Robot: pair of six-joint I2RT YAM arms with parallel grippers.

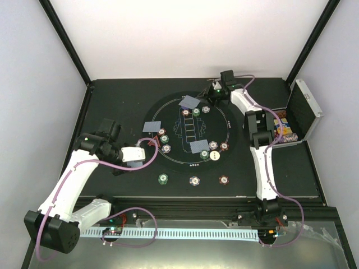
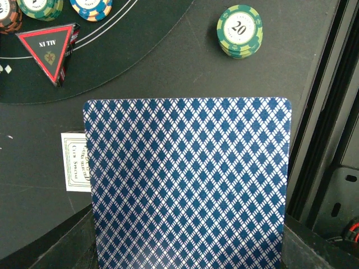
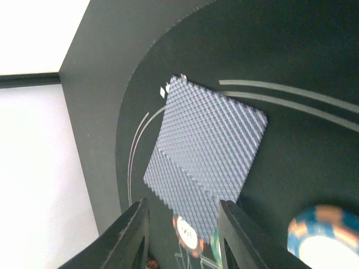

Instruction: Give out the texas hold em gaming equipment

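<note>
White walls [image 1: 168, 39] enclose a black table [image 1: 112, 95].

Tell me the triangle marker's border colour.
Red border on the black-faced triangular marker; left wrist view shows it best.

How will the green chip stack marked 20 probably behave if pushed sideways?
The green chip stack looks like several loose discs, slightly offset, so a high push would likely scatter them. Lying flat on the black table, it should slide, not roll.

L arm [image 1: 72, 180] bent, left tool [image 1: 150, 147] clamped, R arm [image 1: 262, 163] stretched fwd, right tool [image 3: 184, 206] parted
</note>
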